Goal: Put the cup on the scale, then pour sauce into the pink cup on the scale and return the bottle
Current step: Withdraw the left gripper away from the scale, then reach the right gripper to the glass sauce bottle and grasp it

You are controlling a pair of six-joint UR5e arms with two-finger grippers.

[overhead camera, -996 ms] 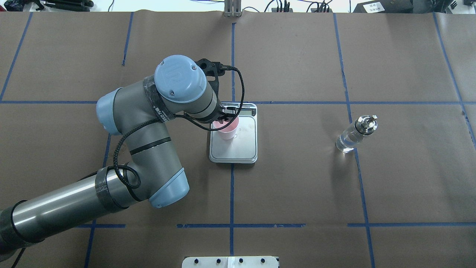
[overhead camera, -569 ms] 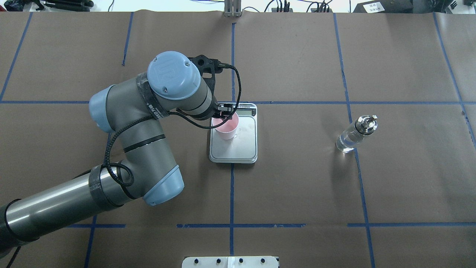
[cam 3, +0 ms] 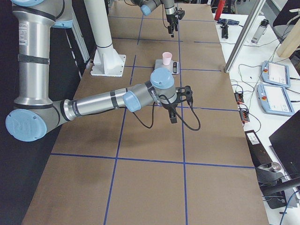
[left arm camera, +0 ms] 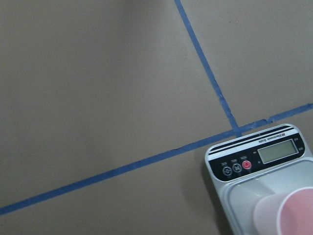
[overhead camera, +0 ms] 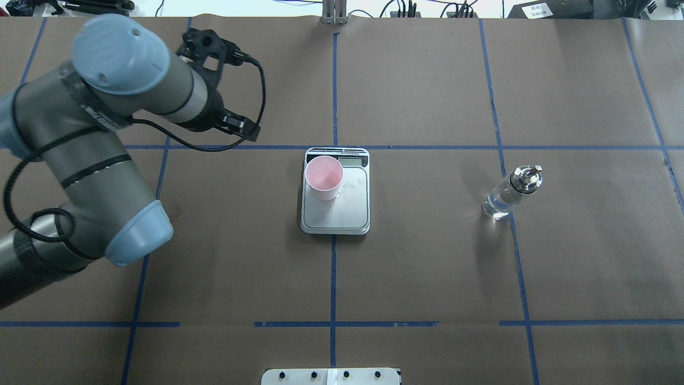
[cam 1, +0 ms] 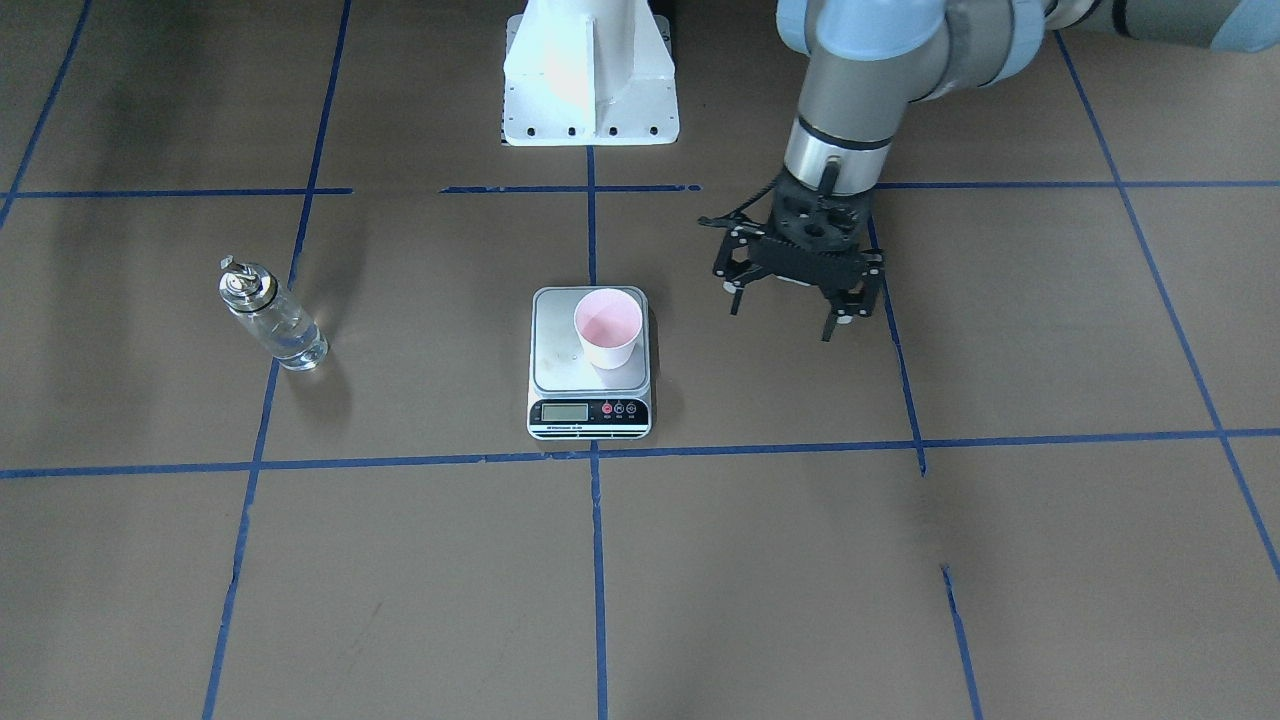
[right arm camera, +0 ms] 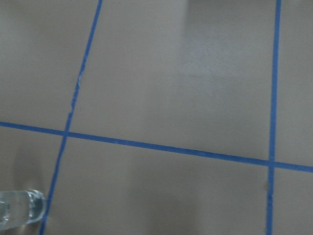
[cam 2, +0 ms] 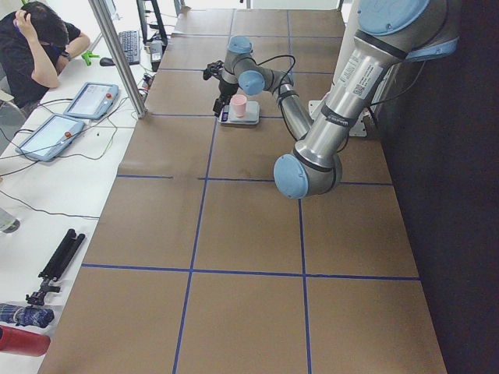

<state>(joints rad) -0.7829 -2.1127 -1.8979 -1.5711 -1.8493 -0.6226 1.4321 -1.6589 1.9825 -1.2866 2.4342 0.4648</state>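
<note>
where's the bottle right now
In the overhead view the bottle stands on the right side, by a blue tape line, well to the right of the scale that holds the cup.

one small white paper cup with pink inside [cam 1: 607,335]; one flat steel kitchen scale [cam 1: 558,345]; one clear glass bottle with silver cap [cam 1: 275,325]; two black two-finger grippers (left gripper [cam 1: 785,312], right gripper [cam 3: 177,104]); one white robot base [cam 1: 590,70]; two flat grey handheld tablets [cam 2: 48,135]; one person [cam 2: 35,47].
</note>
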